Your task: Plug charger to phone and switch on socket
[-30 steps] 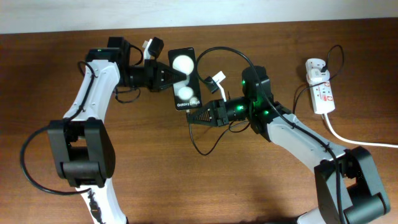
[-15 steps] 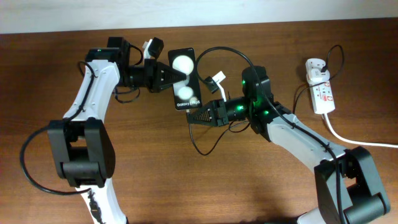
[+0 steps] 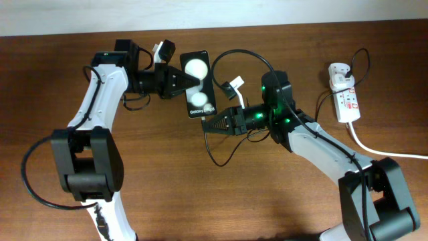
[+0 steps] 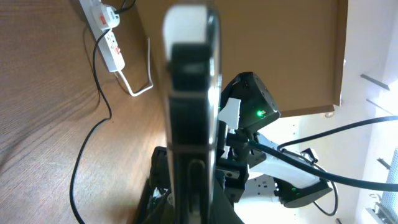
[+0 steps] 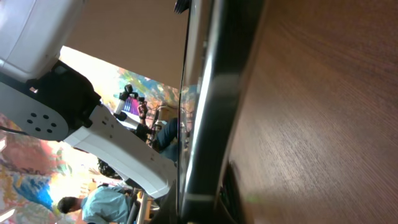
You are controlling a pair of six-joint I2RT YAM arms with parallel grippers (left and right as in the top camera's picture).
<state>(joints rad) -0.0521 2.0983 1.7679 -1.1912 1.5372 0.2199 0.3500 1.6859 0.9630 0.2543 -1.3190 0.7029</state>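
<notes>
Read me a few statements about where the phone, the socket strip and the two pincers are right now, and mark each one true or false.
1. The left pincer grips the phone by its side. True.
2. The phone rests right beside the socket. False: the socket lies far off at the table's right side, well apart from the phone.
3. The right pincer sits at the phone's lettered end. True.
4. The right pincer is wide open. False: it is shut, and the charger loops out below it.
</notes>
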